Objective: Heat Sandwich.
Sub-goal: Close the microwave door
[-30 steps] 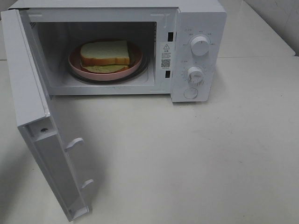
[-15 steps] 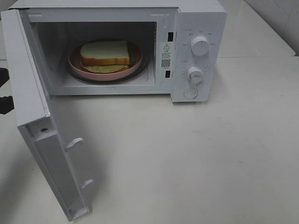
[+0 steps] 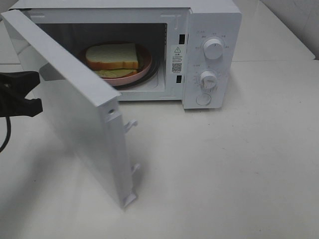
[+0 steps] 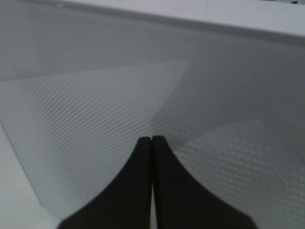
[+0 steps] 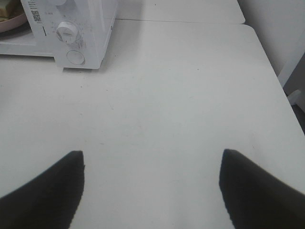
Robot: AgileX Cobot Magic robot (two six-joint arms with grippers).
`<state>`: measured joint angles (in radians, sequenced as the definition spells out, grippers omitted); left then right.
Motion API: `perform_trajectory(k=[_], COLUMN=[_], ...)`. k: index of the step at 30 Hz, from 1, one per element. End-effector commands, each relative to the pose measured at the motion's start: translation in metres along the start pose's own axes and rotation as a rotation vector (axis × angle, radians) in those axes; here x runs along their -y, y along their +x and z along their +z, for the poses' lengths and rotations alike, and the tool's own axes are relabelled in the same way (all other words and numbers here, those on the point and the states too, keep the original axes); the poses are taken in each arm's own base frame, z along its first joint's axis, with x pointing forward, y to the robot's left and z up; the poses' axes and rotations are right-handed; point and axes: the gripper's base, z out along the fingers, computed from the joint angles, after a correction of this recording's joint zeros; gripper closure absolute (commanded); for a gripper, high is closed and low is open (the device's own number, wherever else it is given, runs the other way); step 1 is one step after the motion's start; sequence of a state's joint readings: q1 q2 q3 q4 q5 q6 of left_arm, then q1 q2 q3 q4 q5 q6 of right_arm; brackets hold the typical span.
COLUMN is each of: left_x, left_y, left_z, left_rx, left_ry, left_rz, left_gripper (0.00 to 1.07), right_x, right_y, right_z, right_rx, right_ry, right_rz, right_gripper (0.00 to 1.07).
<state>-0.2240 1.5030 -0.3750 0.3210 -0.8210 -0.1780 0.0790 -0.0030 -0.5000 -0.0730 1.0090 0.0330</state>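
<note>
The sandwich [image 3: 112, 56], thick white bread with tan crust, lies on a round pink plate [image 3: 144, 68] inside the white microwave [image 3: 212, 25]. The microwave door [image 3: 75, 114] stands half swung, partly covering the cavity. My left gripper [image 3: 39, 92] is at the far left, on the outer side of the door. In the left wrist view its fingers [image 4: 151, 139] are shut together against the dotted door panel [image 4: 95, 119]. My right gripper [image 5: 152, 153] is open and empty over bare table, out of the high view.
Two dials [image 3: 213, 50] and a round button [image 3: 203, 99] sit on the microwave's right panel. The white table [image 3: 239, 174] stretches in front and to the right. In the right wrist view the microwave's front corner [image 5: 71, 28] is far from the gripper, and the table's edge [image 5: 271, 71] runs nearby.
The door has swung from wide open toward the cavity. My left gripper has come in from the left edge, on the outer side of the door.
</note>
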Motion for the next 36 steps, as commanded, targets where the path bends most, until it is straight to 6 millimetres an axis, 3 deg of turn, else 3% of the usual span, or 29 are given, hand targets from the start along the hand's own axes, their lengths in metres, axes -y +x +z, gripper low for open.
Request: perform_trajectory(k=[1,16,36], left_x=[0.009,0.044,0.1], left_y=[-0.009,-0.023,-0.037], left_z=[0.009,0.051,0.112], left_rx=[0.043,0.078,0.064], left_ry=[0.036,0.064,0.114], left_rz=[-0.003,-0.097,-0.067], left_gripper=[1.07,1.07,1.07], right_x=[0.0,0.0,0.0], right_y=[0.001,0.001,0.001], right_z=[-0.003,-0.003,-0.003], right_rx=[0.036,0.036,0.036], right_ry=[0.001,0.001,0.001], right_rz=[0.005,0.004,0.004], right_gripper=[0.32,0.32,0.32])
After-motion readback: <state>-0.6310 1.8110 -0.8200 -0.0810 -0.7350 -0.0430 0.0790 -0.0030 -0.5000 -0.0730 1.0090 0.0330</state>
